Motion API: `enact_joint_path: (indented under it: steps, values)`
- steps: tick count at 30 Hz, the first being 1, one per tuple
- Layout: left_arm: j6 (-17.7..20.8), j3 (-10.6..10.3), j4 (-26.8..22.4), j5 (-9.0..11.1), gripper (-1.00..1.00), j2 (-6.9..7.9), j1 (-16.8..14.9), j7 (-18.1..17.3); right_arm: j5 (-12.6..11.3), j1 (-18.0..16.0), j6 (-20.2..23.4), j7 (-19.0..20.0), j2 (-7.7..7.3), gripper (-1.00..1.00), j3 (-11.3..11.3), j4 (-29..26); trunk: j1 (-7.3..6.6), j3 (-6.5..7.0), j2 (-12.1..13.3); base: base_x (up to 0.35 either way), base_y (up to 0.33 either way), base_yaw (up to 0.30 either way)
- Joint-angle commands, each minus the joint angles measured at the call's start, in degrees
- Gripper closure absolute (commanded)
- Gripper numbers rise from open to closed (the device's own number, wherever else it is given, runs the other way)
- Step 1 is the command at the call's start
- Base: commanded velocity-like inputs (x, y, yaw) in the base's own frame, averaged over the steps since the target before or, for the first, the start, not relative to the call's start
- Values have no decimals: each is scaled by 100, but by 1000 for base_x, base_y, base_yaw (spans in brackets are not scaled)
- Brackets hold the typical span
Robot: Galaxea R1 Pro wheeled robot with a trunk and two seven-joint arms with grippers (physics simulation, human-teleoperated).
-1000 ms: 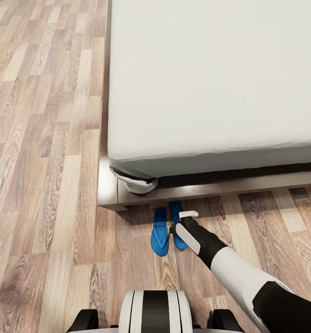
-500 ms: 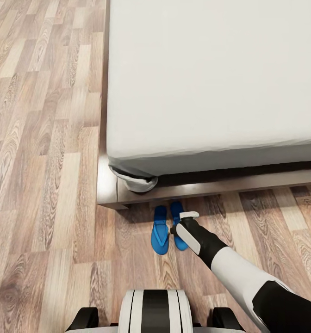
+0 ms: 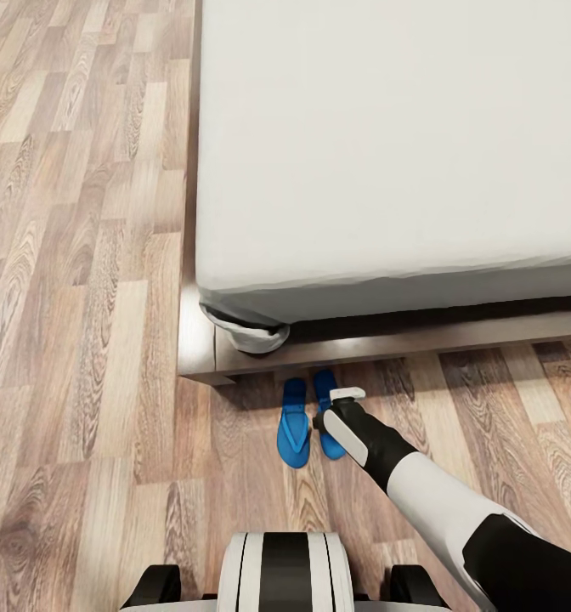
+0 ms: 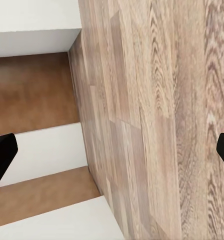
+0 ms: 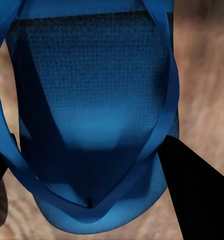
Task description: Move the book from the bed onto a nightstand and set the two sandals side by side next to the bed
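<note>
While I look down from the head view, two flat bright blue sandals lie side by side on the wood-plank floor (image 3: 90, 255), just in front of the corner of the large bed (image 3: 387, 136) with its light grey mattress and dark brown platform frame. The left blue sandal (image 3: 293, 425) lies bare. The right blue sandal (image 3: 324, 389) is partly covered by my right gripper (image 3: 330, 416), which sits directly over it. In the right wrist view, this sandal's straps and sole (image 5: 92, 110) sit between the dark fingers (image 5: 197, 195); I cannot tell whether they clamp it. My left gripper (image 4: 112, 150) has its fingers spread wide over bare floor.
</note>
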Motion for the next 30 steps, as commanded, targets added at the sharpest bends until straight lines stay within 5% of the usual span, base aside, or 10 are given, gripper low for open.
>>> enact_joint_path:
  steps: [1, 7, 8, 30]
  values:
    - [35, -47, -12, 54, -100, 7, 0, 35, -65, -8, 6, -59, -4, 100, 32, -8, -1, -3, -2, 0, 0, 0]
    - [35, -47, -10, 49, -100, 7, 3, 35, -66, -18, 6, -34, 13, 100, 32, -10, -1, -3, -2, 0, 0, 0]
    - [35, -47, -10, 49, -100, 7, 2, 35, -64, -19, 6, -33, 31, -100, 32, -11, -1, -3, -2, 0, 0, 0]
    - [40, -48, -10, 49, -100, 7, 4, 27, 286, -29, 6, 92, 172, -100, 23, 1, -1, -3, -2, 0, 0, 0]
